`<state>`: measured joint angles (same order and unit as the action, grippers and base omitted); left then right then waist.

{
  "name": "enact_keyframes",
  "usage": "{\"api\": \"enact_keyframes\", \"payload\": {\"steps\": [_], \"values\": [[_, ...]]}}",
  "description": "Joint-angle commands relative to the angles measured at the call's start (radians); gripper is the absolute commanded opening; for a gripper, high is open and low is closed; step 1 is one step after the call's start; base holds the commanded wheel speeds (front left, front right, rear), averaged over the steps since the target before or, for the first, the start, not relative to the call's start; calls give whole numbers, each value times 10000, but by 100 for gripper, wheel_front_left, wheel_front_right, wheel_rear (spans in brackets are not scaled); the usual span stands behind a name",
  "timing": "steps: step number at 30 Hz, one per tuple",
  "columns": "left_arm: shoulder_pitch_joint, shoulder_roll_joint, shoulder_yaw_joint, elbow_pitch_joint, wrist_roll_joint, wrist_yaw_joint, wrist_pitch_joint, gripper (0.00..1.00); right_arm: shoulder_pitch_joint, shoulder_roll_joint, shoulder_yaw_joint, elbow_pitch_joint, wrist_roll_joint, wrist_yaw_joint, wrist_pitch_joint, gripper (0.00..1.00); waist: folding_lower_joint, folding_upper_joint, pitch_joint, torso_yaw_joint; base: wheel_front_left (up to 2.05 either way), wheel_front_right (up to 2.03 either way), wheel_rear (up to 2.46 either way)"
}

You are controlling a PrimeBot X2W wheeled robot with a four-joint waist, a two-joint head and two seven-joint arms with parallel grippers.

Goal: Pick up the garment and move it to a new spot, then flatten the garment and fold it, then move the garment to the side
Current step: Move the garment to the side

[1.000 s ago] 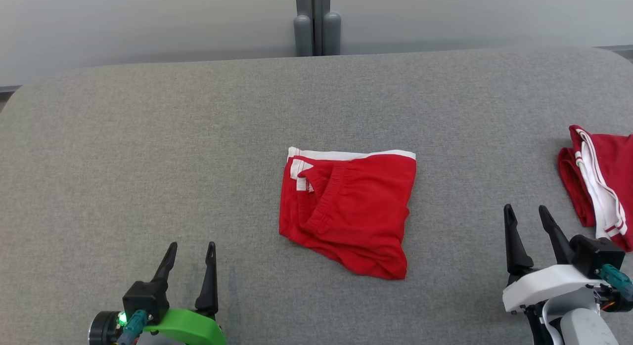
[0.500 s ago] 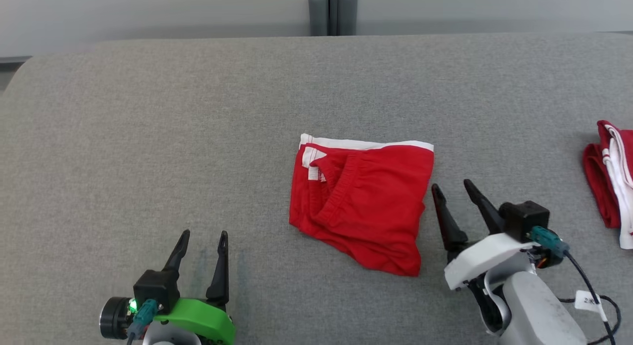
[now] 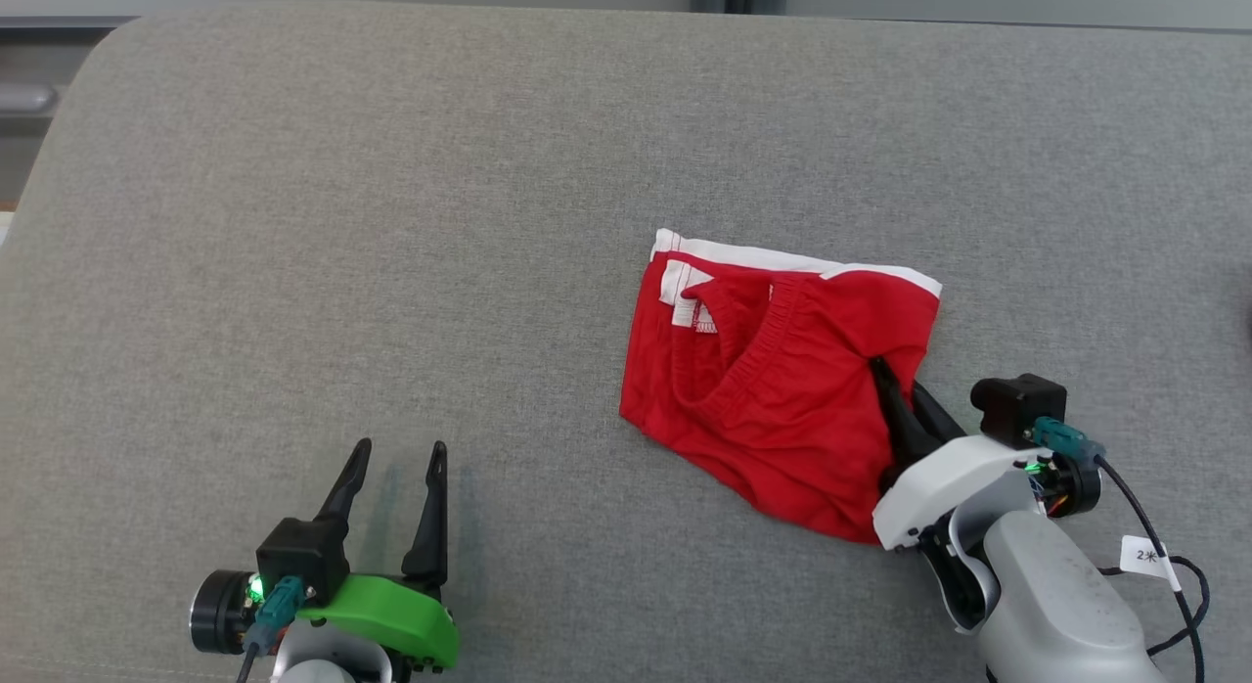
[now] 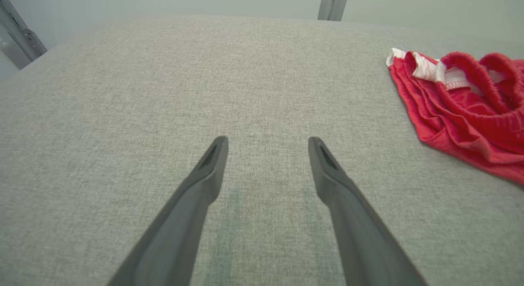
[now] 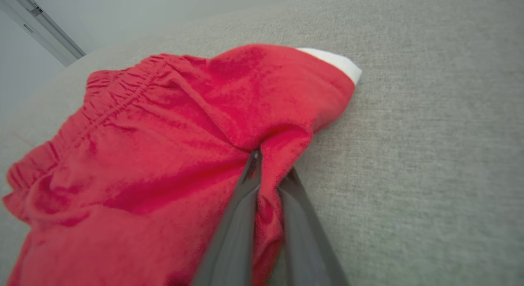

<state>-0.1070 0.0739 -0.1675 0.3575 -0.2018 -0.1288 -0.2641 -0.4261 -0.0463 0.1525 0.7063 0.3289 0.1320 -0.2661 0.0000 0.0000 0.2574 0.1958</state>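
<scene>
Right gripper (image 5: 271,168) fingers are pressed together on a fold at the right edge of the garment (image 3: 773,389); the right wrist view shows red cloth bunched between them. The garment, red with a white band and gathered waistband in the head view, lies crumpled right of centre on the grey table (image 3: 391,223). Left gripper (image 3: 399,450) fingers stand spread, well apart from it.

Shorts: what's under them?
The shorts lie on the grey table. Right gripper pinches their edge, its tips hidden in a fold. Anything else beneath is covered.
</scene>
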Motion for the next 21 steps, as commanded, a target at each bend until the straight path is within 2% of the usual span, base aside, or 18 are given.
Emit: {"api": "enact_keyframes", "payload": {"steps": [1,6,15,21], "values": [[-144,50,-48,-94,-111,-30,7,100,110,-107,-235,14,-56,-31,36,0,0,0,33,-224,0,0,0],[-206,162,-349,-361,-77,-30,7,100,345,-93,-633,-407,-159,-31,27,0,0,0,-67,-1178,0,0,0],[-399,429,-1636,-1146,-50,-30,8,100,976,-84,-665,-865,-26,-26,27,0,0,0,-132,-3753,0,0,0],[-364,605,-2031,-1413,-78,-30,8,100,1332,-67,-601,-1157,116,-25,25,0,0,0,-74,-5061,0,0,0]]}}
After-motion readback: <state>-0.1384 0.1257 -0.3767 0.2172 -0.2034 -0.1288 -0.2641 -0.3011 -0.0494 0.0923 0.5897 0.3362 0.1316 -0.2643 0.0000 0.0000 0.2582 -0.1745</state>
